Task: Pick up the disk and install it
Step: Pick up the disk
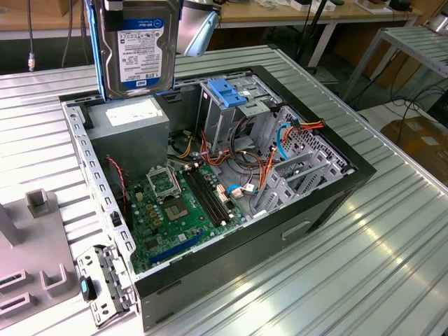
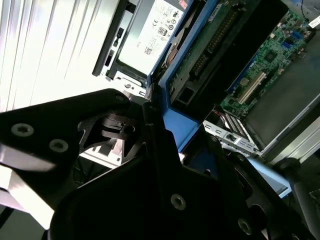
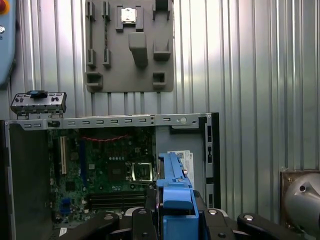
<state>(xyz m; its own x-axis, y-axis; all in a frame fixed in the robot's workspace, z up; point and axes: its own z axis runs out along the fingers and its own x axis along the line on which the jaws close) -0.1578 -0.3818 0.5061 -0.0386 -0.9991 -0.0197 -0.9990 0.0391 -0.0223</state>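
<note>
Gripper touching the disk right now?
Touching. In the first wrist view the gripper presses the disk on both sides, no gap; in the exterior view it hangs above the case.

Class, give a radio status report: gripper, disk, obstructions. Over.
Gripper shut on the disk. Disk aloft, on edge, above the open computer case, not yet in. Loose cables crowd the cage with the blue latch.

A: Where are we? This looks like a robotics lab!
B: It does. There's a ribbed aluminium tabletop (image 1: 378, 280), and on it an opened PC case (image 1: 294, 234) with its motherboard (image 1: 175, 206) bare.
A: A grey fixture plate (image 3: 129, 50) lies beside it.
B: Behind are wooden benches (image 1: 294, 17), trailing cables (image 1: 402, 105) and a cardboard box (image 1: 420, 136).
</note>
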